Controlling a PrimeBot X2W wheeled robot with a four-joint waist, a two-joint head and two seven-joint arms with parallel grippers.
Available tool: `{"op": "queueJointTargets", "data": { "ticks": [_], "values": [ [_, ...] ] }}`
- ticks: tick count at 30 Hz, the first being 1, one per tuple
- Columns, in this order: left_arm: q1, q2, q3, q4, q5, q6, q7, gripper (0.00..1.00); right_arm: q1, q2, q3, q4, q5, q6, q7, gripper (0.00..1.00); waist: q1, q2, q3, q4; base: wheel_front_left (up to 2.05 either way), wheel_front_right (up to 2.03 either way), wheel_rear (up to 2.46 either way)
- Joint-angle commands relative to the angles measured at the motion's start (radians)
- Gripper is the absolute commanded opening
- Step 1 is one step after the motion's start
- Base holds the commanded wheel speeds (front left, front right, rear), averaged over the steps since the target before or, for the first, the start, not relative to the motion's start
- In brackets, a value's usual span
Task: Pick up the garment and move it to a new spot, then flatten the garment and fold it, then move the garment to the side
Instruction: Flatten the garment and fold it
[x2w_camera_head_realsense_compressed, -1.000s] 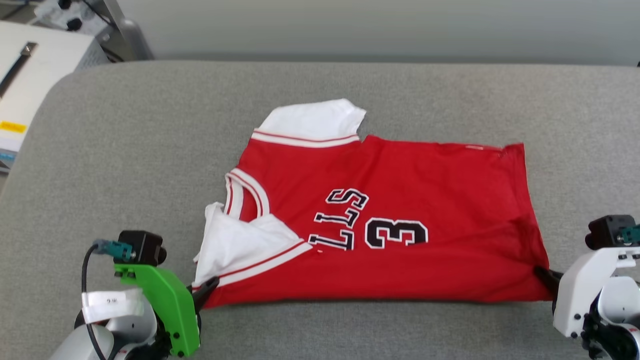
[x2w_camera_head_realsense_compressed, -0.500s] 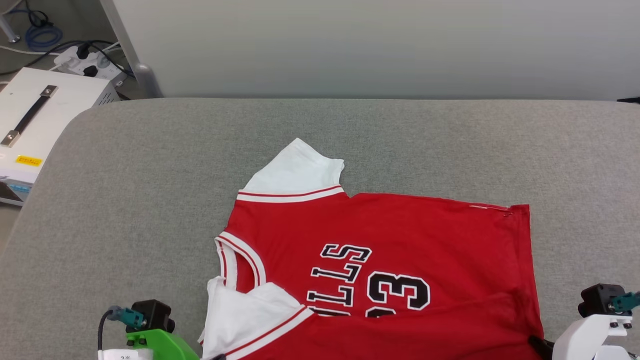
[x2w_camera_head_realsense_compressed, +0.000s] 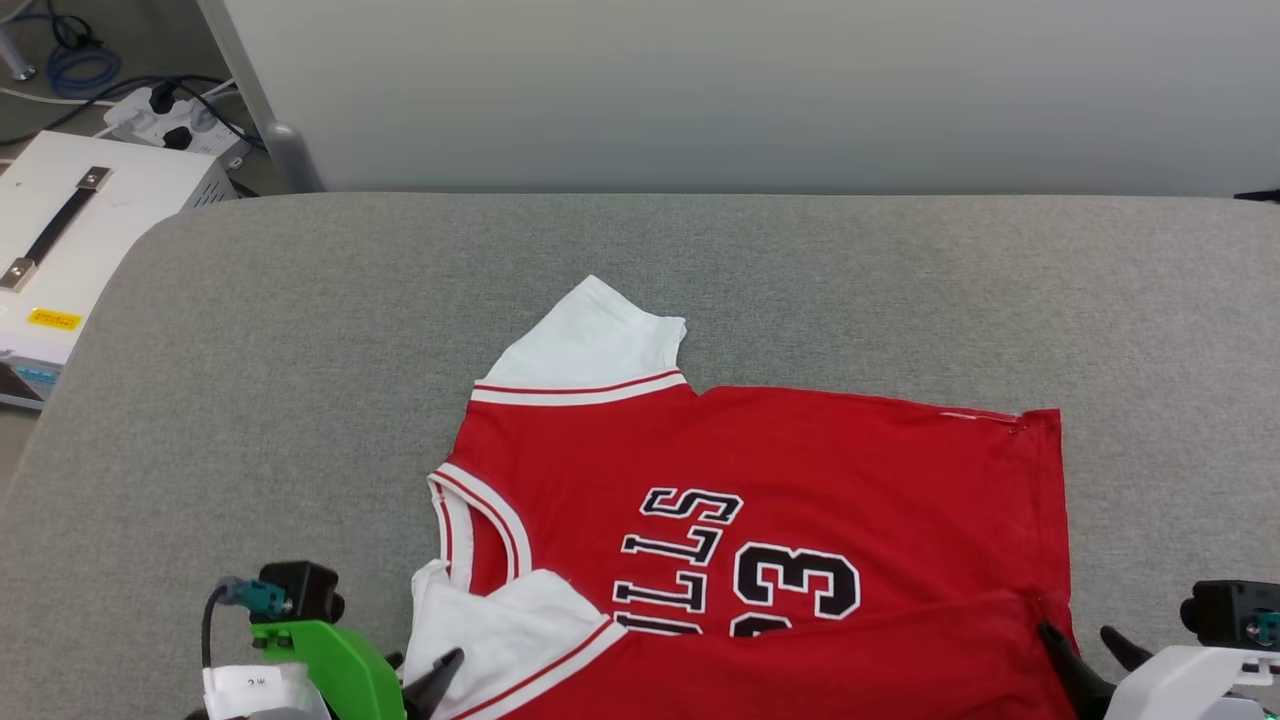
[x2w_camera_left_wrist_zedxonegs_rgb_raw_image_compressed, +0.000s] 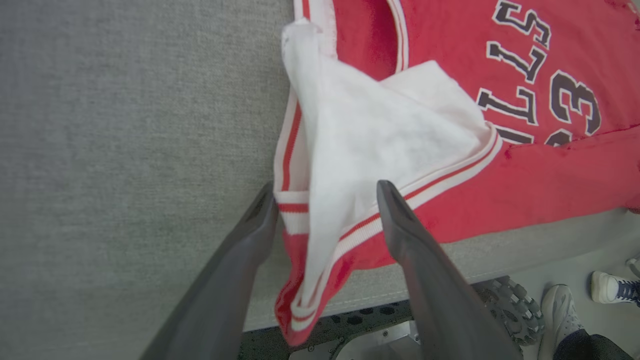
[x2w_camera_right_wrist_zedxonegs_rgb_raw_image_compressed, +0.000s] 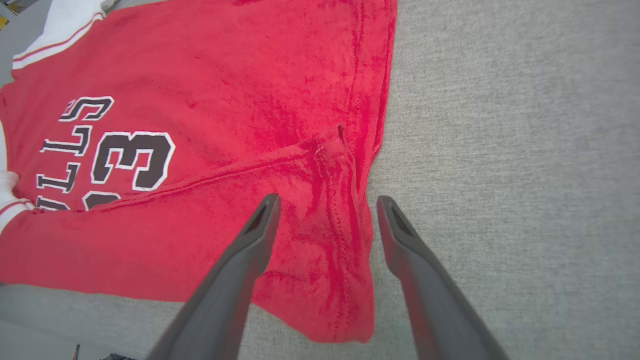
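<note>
A: Where is the shirt laid, and why there?

B: The shirt (x2w_camera_head_realsense_compressed: 760, 470) is spread front-up on the grey padded surface (x2w_camera_head_realsense_compressed: 300, 350), toward its near edge and right of the middle. The collar is turned to the left and the hem to the right. A strip along the near side is doubled over the lettering, so a lengthwise fold is judged to be under way.

A: And the sleeves?

B: The far sleeve (x2w_camera_head_realsense_compressed: 590, 345) is left lying flat. The near sleeve (x2w_camera_left_wrist_zedxonegs_rgb_raw_image_compressed: 380, 125) is turned in over the chest, and its corner is seen hanging just past the near edge of the surface.

A: How are the grippers set?

B: Both are held spread, with nothing pinched. The left gripper (x2w_camera_left_wrist_zedxonegs_rgb_raw_image_compressed: 327, 192) is placed astride the near sleeve's striped trim. The right gripper (x2w_camera_right_wrist_zedxonegs_rgb_raw_image_compressed: 328, 202) is placed astride the hem corner at the near right. The two ends of the doubled strip are thus bracketed, probably so that it can be handled evenly.

A: What is noted of the surface and the room?

B: The surface is woven and rounded at its far left corner. A pale wall (x2w_camera_head_realsense_compressed: 700, 90) is set behind it. Off its left side a white box (x2w_camera_head_realsense_compressed: 80, 220) with a strap handle is stood, with a power strip (x2w_camera_head_realsense_compressed: 170, 120) and a blue cable (x2w_camera_head_realsense_compressed: 75, 45) beyond. A person's shoe (x2w_camera_left_wrist_zedxonegs_rgb_raw_image_compressed: 560, 310) is glimpsed below the near edge.
</note>
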Motion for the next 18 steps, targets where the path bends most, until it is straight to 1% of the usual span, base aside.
{"op": "queueJointTargets", "data": {
  "ticks": [1,5,7,13,15,18],
  "values": [
    [-0.035,0.012,0.006,0.001,0.030,-0.006,-0.024,1.00,-0.004,0.004,-0.011,-0.009,-0.021,-0.001,-0.045,1.00,0.0000,0.0000,-0.001,-0.001,0.00,0.00,0.00],
    [-0.095,0.011,0.014,0.012,0.098,-0.009,-0.111,1.00,-0.027,0.039,-0.021,-0.046,-0.066,-0.001,-0.144,1.00,0.0000,0.0000,0.005,-0.008,0.00,0.00,0.00],
    [-0.130,0.004,0.013,0.027,0.132,-0.011,-0.153,1.00,-0.039,0.054,-0.025,-0.075,-0.108,-0.001,-0.194,1.00,0.0000,0.0000,0.011,-0.015,0.00,0.00,0.00],
    [-0.245,-0.035,0.018,0.078,0.201,-0.011,-0.272,1.00,-0.068,0.100,-0.024,-0.148,-0.222,-0.001,-0.301,1.00,0.0000,0.0000,0.060,-0.042,0.00,0.00,0.00],
    [-0.289,-0.047,0.023,0.093,0.216,-0.017,-0.311,1.00,-0.082,0.110,-0.026,-0.173,-0.250,-0.001,-0.322,1.00,0.0000,0.0000,0.085,-0.055,0.00,0.00,0.00],
    [-0.362,-0.053,0.024,0.122,0.225,-0.042,-0.330,1.00,-0.108,0.121,-0.022,-0.207,-0.280,-0.001,-0.345,1.00,0.0000,0.0000,0.136,-0.076,0.00,0.00,0.00]
  ]
}}
